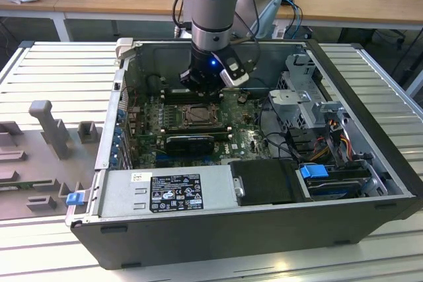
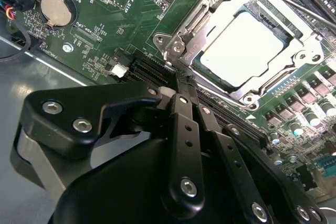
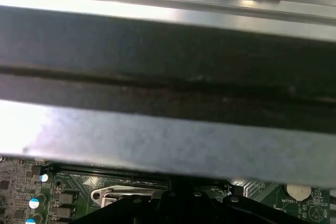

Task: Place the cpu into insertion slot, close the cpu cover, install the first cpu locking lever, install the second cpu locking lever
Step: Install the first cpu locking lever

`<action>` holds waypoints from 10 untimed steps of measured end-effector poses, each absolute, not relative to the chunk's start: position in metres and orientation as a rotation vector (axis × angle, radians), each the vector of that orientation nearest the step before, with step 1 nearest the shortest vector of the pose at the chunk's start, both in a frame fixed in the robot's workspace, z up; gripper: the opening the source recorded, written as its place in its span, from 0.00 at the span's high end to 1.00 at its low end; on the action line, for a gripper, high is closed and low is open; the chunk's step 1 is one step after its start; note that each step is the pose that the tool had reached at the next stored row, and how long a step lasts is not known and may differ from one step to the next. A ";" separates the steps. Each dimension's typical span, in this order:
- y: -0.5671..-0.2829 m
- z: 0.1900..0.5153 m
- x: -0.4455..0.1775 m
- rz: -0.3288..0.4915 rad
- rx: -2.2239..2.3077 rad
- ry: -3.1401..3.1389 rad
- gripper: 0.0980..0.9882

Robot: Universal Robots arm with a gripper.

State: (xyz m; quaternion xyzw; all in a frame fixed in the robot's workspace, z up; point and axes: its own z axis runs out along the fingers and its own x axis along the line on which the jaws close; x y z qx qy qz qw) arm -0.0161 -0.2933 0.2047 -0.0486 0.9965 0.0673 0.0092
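In the exterior view, an open computer case (image 1: 370,219) is seen lying on a ribbed metal surface (image 1: 59,70). The robot arm (image 1: 215,4) is reached down into the case from above. The hand (image 1: 201,82) is held low over the green motherboard (image 1: 241,140), close to the far edge of the insertion slot (image 1: 197,115). The slot is found in the middle of the board, with a long black card (image 1: 190,142) lying just beside its near edge. A grey power box (image 1: 165,193) is set along the near wall of the case. In the second wrist view, the cpu (image 2: 242,48) is seen lying flat inside the insertion slot (image 2: 307,56). The cpu cover (image 2: 184,40) is laid down around the chip, so the pale face is seen through its square window. The hand (image 2: 181,80) is seen with its dark fingers (image 2: 184,129) pressed close together, and their tips are placed right at the corner of the cover. Nothing is seen held between them. A round silver battery (image 2: 53,10) is seen on the board, well apart from the slot. In the first wrist view, the case wall (image 3: 168,77) is seen as a wide dark band, with a strip of the motherboard (image 3: 47,192) below it.
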 end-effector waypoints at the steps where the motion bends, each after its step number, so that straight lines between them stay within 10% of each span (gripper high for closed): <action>1: -0.293 0.204 -0.016 0.209 -0.153 3.112 0.99; 10: -0.293 0.202 -0.016 0.188 -0.158 3.114 0.99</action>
